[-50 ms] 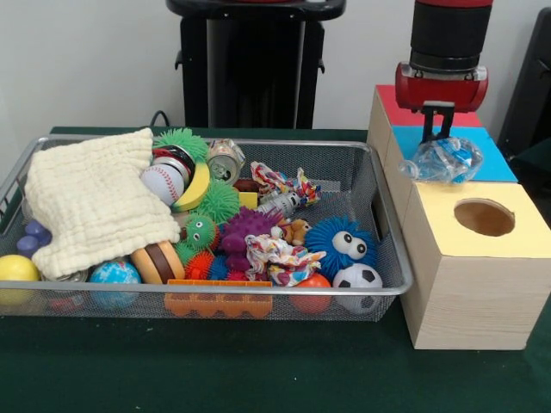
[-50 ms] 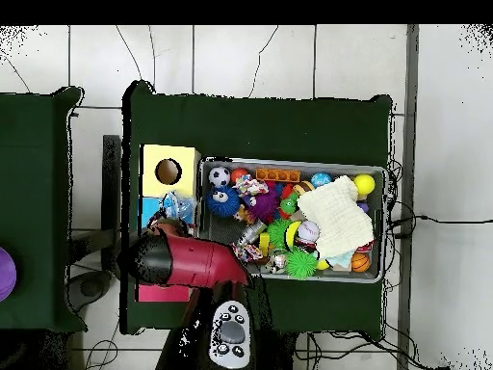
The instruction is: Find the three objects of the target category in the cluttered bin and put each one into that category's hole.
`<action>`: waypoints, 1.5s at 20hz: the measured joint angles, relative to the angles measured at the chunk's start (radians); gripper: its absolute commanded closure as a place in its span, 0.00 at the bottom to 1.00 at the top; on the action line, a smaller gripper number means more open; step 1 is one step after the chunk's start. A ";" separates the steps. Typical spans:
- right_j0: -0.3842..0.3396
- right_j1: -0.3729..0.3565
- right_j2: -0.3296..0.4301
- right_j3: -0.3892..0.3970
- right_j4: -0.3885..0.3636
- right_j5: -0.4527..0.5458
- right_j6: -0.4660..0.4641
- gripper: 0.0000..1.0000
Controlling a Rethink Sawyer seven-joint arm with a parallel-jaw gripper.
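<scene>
At the far left of the front view a cream waffle-weave cloth (image 1: 93,200) lies draped over the left end of the silver wire-mesh bin (image 1: 389,258), hiding whatever sits beneath it. Moving right, the bin's middle is a heap of toys: a white baseball (image 1: 162,182), green spiky rubber balls (image 1: 219,201), a crushed silver drinks can (image 1: 225,160), a purple spiky ball (image 1: 247,228), a blue fuzzy ball with big eyes (image 1: 339,244) and a small black-and-white football (image 1: 357,280) in the lower right corner. Just right of the bin stands the wooden sorting box (image 1: 469,301) with its yellow top and round hole (image 1: 484,217) nearest the camera, a blue top (image 1: 497,163) behind it and a red one (image 1: 398,114) furthest back. Over the blue section hangs the red and black gripper (image 1: 436,135), its fingers closed narrowly on a crumpled clear plastic bottle (image 1: 443,160), which rests on that blue top. The overhead view shows the same: the bottle (image 2: 177,207) sits over the blue panel beside the bin's edge. I would judge the bottle very light, thin-walled and slippery, apt to buckle or twist under a pinch, so a hold across a creased ridge or near the stiffer neck seems safest. Whether the blue top has its own hole I cannot tell, as the bottle covers it.
</scene>
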 measured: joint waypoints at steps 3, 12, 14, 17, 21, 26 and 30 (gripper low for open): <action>0.000 -0.015 0.000 0.003 0.000 0.016 0.000 1.00; 0.013 -0.162 -0.024 0.005 -0.001 0.329 0.000 1.00; 0.015 -0.176 -0.027 0.005 -0.001 0.358 0.000 1.00; 0.024 -0.232 -0.040 0.003 -0.002 0.462 0.000 1.00; 0.033 -0.255 -0.049 -0.006 -0.003 0.487 0.000 1.00; 0.064 -0.251 -0.081 -0.046 -0.024 0.486 0.000 1.00; 0.078 -0.225 -0.094 -0.084 -0.038 0.482 0.000 1.00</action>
